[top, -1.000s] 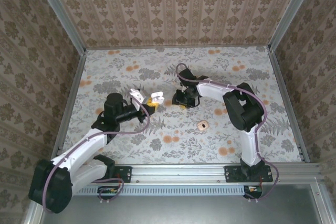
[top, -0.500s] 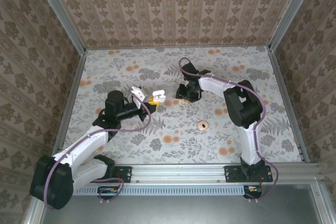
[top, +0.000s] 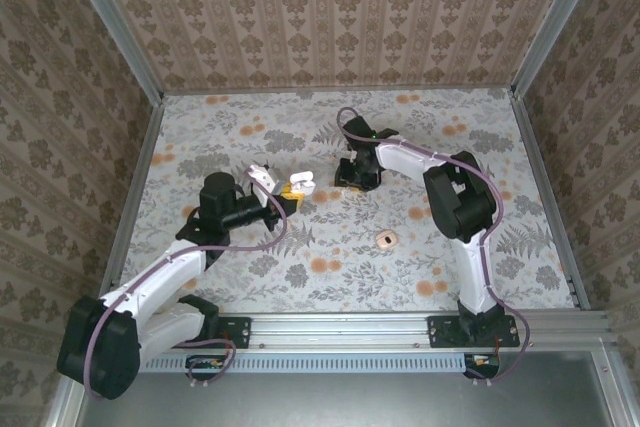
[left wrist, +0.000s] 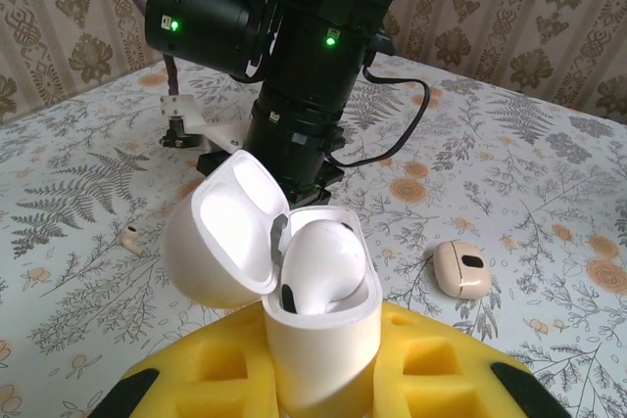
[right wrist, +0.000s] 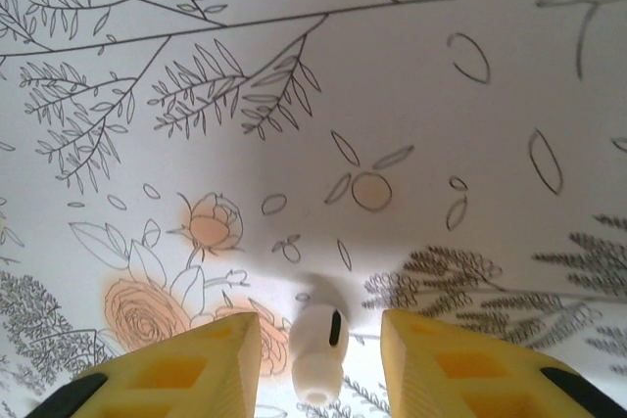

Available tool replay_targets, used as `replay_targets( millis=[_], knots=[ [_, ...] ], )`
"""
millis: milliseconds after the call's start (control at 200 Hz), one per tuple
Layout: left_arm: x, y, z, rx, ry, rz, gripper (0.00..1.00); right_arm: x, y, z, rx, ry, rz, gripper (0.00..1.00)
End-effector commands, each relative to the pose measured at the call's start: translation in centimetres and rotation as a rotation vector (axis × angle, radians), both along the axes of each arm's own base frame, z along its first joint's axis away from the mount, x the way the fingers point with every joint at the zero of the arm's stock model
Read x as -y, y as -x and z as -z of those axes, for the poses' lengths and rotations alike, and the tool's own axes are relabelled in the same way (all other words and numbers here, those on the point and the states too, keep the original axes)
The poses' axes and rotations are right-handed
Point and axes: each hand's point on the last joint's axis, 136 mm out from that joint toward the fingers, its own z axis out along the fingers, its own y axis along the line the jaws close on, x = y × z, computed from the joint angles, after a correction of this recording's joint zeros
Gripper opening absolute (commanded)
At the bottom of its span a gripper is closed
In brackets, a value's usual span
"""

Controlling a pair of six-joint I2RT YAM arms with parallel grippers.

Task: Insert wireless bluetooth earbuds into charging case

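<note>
Flowered cloth covers the table (top: 330, 272), which is boxed in by patterned walls (top: 330, 17). Left of centre, the left gripper (top: 288, 195) is closed on the charging case (left wrist: 323, 340), which is clamped between yellow foam pads (left wrist: 431, 364). The case stands with its long axis upright and its mouth facing up. Its lid (left wrist: 220, 242) is swung back on the hinge to the left of the wrist view, showing a hollow white inside. One earbud (left wrist: 323, 266) sits in the case with its rounded head up and a dark oval spot on the near-left side. Its stem is hidden down inside, and I cannot tell whether the space beside it is free. The bottom of the case is hidden between the pads and cut off by the edge of the frame. From above, the case (top: 298, 183) is only a small white shape at the fingertips. Just to its right, the right gripper (top: 352, 175) hangs low over the cloth with its jaws apart. In its wrist view the other earbud (right wrist: 315, 354) lies between the yellow fingertips (right wrist: 230, 349), with a gap on either side. Its long axis runs along the fingers, slightly tilted, with a dark slot near the upper end. Whether it rests flat on the cloth is hard to judge. A pinkish-tan disc (top: 386, 239) with a dark centre lies well apart, nearer the arm bases. A tiny pale piece (left wrist: 128, 235) on the cloth is too small to identify.
</note>
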Motion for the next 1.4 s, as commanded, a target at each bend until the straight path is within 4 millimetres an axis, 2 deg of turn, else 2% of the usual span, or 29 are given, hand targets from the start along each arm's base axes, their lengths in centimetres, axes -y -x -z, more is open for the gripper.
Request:
replay_targets(
  millis=[0, 295, 520, 710, 890, 1005, 1115, 1395],
  knots=[
    [0.1, -0.1, -2.1, 0.071, 0.028, 0.015, 0.0, -0.2, 1.0, 1.3, -0.056, 0.036, -0.038, 0.36],
    [-0.5, 0.4, -2.3, 0.086, 0.032, -0.005, 0.0, -0.6, 2.0, 1.8, -0.095, 0.097, -0.096, 0.29],
    [-0.7, 0.8, -2.5, 0.093, 0.034, -0.008, 0.0, -0.5, 2.9, 1.4, -0.099, 0.165, -0.134, 0.28],
    [-0.9, 1.2, -2.7, 0.1, 0.038, -0.008, 0.0, -0.5, 3.4, 2.0, -0.114, 0.193, -0.154, 0.29],
    [-1.1, 1.6, -2.8, 0.098, 0.045, -0.009, 0.0, -0.6, 2.9, 2.0, -0.095, 0.19, -0.148, 0.27],
    [-1.2, 1.7, -2.9, 0.097, 0.046, -0.01, 0.0, -0.9, 2.4, 1.8, -0.079, 0.177, -0.145, 0.34],
    [-1.2, 1.7, -3.0, 0.098, 0.048, -0.011, 0.0, -1.1, 2.1, 1.9, -0.077, 0.179, -0.154, 0.35],
    [-1.2, 1.7, -3.1, 0.095, 0.049, -0.011, 0.0, -0.8, 2.5, 2.9, -0.108, 0.202, -0.17, 0.2]
  ],
)
